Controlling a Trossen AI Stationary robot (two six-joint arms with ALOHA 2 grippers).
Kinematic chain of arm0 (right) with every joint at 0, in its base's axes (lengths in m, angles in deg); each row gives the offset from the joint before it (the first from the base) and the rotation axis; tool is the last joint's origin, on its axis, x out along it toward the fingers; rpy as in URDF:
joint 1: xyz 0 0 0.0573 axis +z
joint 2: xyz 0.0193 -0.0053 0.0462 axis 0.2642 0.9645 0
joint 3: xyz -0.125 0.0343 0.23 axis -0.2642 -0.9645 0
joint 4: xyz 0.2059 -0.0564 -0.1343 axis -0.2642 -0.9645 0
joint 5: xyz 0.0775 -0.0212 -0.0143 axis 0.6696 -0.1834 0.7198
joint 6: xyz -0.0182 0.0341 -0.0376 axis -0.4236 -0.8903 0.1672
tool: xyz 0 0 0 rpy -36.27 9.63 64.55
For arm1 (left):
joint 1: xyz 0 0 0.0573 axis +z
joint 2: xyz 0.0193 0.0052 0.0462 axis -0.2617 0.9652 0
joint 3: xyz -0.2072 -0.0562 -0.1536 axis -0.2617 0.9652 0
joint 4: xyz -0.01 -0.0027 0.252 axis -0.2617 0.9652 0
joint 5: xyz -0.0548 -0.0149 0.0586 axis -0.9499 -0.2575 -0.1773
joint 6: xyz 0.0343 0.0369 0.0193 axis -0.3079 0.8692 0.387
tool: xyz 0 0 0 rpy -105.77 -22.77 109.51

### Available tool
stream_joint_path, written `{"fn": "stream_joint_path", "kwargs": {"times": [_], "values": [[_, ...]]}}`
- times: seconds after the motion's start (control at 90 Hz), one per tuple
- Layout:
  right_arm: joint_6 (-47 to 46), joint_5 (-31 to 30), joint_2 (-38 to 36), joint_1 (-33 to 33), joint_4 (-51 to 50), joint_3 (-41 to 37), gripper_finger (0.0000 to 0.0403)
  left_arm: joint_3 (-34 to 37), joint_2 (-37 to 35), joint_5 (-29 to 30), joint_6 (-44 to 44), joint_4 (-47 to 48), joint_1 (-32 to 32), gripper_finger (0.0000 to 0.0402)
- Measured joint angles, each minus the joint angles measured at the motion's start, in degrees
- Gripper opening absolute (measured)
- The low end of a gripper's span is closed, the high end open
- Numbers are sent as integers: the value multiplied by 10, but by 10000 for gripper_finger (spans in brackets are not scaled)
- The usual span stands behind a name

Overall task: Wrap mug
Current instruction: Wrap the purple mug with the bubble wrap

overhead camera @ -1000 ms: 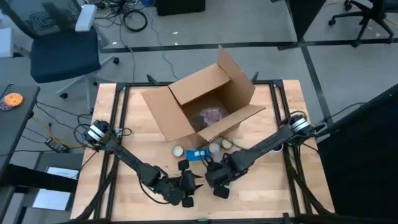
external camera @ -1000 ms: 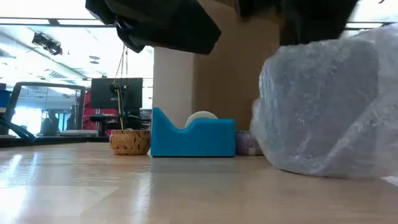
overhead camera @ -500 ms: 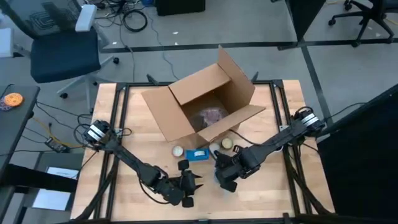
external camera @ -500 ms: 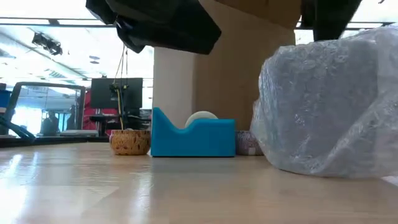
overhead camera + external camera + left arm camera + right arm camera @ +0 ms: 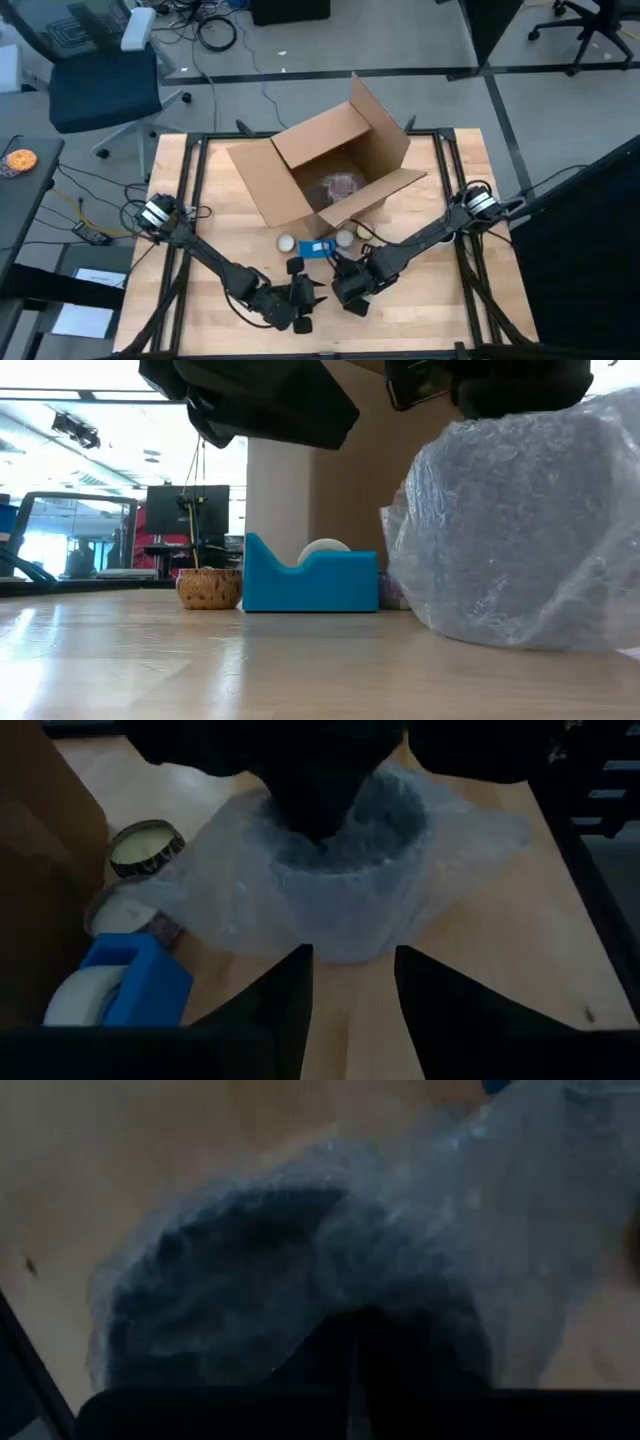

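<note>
The mug (image 5: pixel 345 885) stands upright near the table's front edge, covered in clear bubble wrap (image 5: pixel 510 530) whose loose edges spread on the wood around it. My right gripper (image 5: pixel 347 290) is shut and comes down from above into the mug's mouth. In the high view it hides the mug. My left gripper (image 5: pixel 352 1010) stands open just left of the mug, level with the table, fingers pointing at the bundle and apart from it. My right gripper presses its shut fingers (image 5: pixel 352 1355) down on the bubble wrap that lies over the mug's mouth (image 5: pixel 335 825), coming from above. The wrap is dented down into the hollow there. The mug stays upright with its base on the table.
An open cardboard box (image 5: pixel 330 170) stands at the far middle of the table. In front of it lie a blue tape dispenser (image 5: pixel 310 580), a small brown patterned candle tin and other round tins (image 5: pixel 145 845). Bare wood lies at the near left.
My right gripper drew back toward the table's right and off the bundle, then returned and came down on its top. The wrapped mug has shifted a little toward the table's left.
</note>
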Motion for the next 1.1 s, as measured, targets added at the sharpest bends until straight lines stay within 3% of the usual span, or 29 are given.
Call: {"fn": "stream_joint_path", "kwargs": {"times": [0.389,0.567,0.767,0.967,1.1], "values": [[9,-2,-67,14,-28,39,0,0,40,-1,-4,-26,12,129],[-6,-82,-79,27,-34,38,0,0,41,-2,-4,-27,11,129],[-6,-91,-36,19,-23,26,0,0,41,-2,-4,-26,11,129],[-5,-65,18,18,-16,21,0,0,41,-2,-3,-25,11,129],[-2,-44,14,19,-13,20,0,0,41,-2,-3,-25,11,129]]}}
